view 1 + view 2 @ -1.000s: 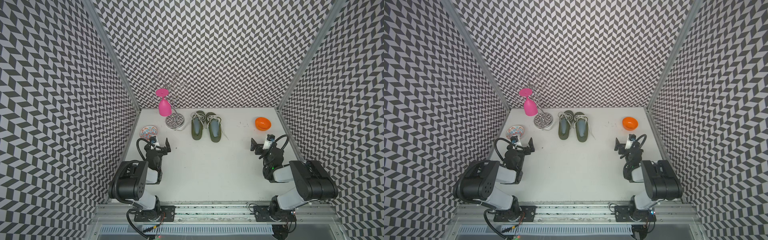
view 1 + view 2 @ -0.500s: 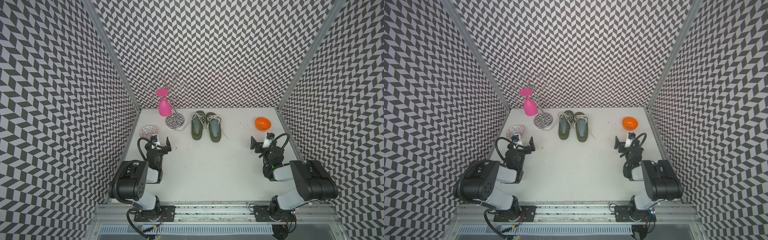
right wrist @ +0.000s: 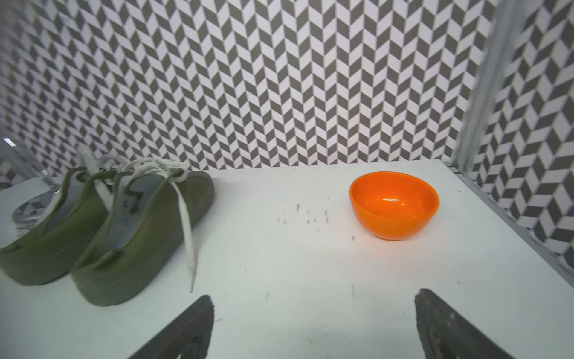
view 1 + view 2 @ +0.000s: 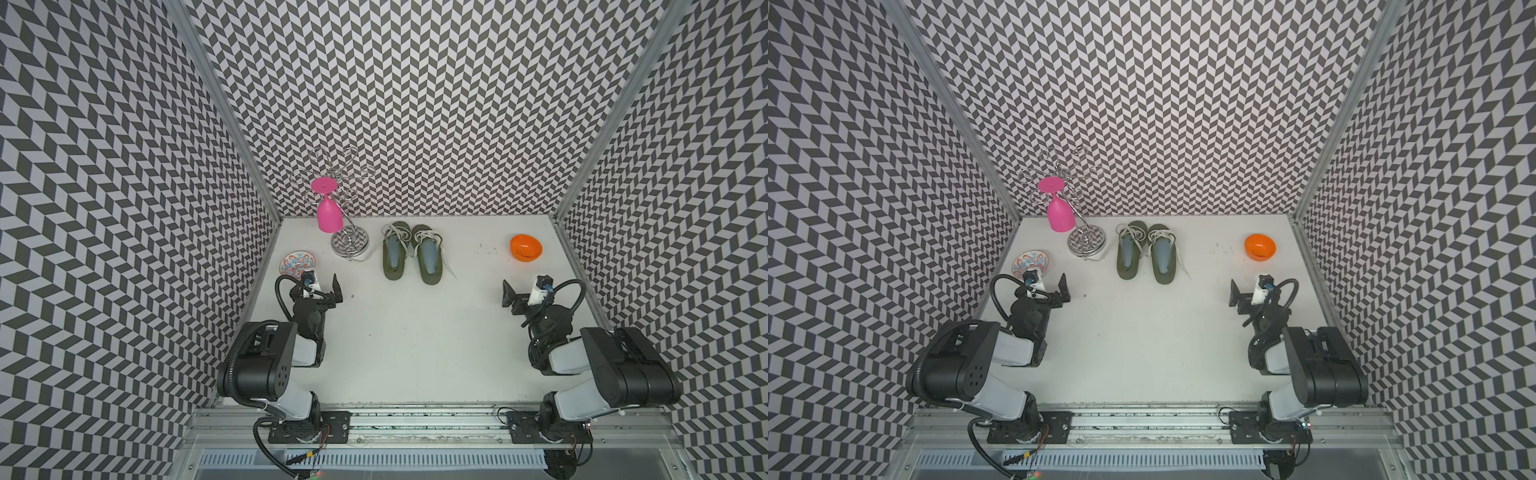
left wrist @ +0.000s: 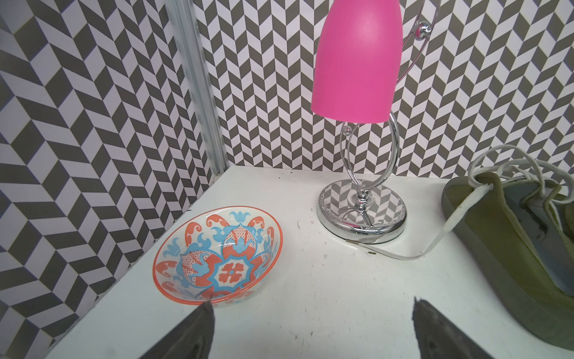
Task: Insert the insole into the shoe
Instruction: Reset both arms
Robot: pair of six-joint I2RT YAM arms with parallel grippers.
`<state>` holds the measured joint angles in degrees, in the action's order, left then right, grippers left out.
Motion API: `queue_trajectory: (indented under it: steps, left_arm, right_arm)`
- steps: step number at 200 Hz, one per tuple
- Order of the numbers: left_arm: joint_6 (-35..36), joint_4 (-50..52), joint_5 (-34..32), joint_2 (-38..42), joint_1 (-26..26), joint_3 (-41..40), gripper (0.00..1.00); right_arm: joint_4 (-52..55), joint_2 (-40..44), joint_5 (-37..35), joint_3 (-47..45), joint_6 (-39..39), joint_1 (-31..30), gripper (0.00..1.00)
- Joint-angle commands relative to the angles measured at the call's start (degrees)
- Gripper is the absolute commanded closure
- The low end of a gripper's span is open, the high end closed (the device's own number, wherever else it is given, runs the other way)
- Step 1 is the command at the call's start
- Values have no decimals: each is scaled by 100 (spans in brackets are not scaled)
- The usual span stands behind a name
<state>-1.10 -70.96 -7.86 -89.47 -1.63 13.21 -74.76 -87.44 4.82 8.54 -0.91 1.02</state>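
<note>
Left claw point(image 5: 311, 310) and right claw point(image 3: 313, 298) spread wide, gripping nothing, low at 8 and 4 o'clock of the table point(image 4: 415, 353). Toward 12 o'clock, close together: two shoes point(image 4: 393, 272), grey-blue insole point(image 4: 429, 257) inside each. Seems done; no loose insole anywhere, nothing left but confirming fit.

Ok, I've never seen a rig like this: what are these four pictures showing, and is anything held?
A left arm and a right arm are mounted at one edge of a white table. Two pictures look down from above, side by side. The other two come from a camera on each wrist, where the dark left fingers and right fingers poke in. On the table: green shoes with grey-blue insoles inside, a pink goblet hanging upside down on a chrome rack, a patterned bowl and an orange bowl. Both pairs of fingers stand open, holding nothing.
</note>
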Motion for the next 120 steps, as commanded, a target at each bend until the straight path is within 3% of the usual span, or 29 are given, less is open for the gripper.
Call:
queue_trajectory:
  steps: [1, 14, 27, 34, 45, 61, 80, 85, 95, 102, 120]
  left_arm:
    - [2, -164, -51, 45, -22, 85, 0]
    - [0, -168, -54, 49, -22, 86, 0]
    - [3, -165, -62, 46, -24, 85, 0]
    - [4, -163, -58, 47, -24, 87, 0]
    - [5, -162, -58, 50, -22, 89, 0]
    - [5, -165, -58, 48, -22, 85, 0]
    - [6, -164, -58, 42, -17, 85, 0]
    - [6, -157, -58, 44, -22, 85, 0]
    - [1, -164, -56, 49, -24, 85, 0]
    - [4, -155, -59, 42, -22, 89, 0]
    - [7, -164, -58, 47, -22, 85, 0]
  right_arm:
    - [-260, -219, 748, 367, 509, -114, 0]
    - [-714, 92, 498, -112, 280, -33, 0]
    - [-552, 128, -712, -82, -321, 21, 0]
    - [-288, -6, -427, 174, -129, 16, 0]
    - [78, -168, 609, 614, 444, -108, 0]
    - [-612, 225, 697, -171, 430, -35, 0]
    - [-1342, -244, -634, -185, -187, -40, 0]
    - [-1152, -330, -372, 19, -78, -54, 0]
    - [220, -130, 918, 596, 531, -66, 0]
    - [672, 85, 811, 684, 529, -52, 0]
    - [-555, -280, 495, 375, 310, -79, 0]
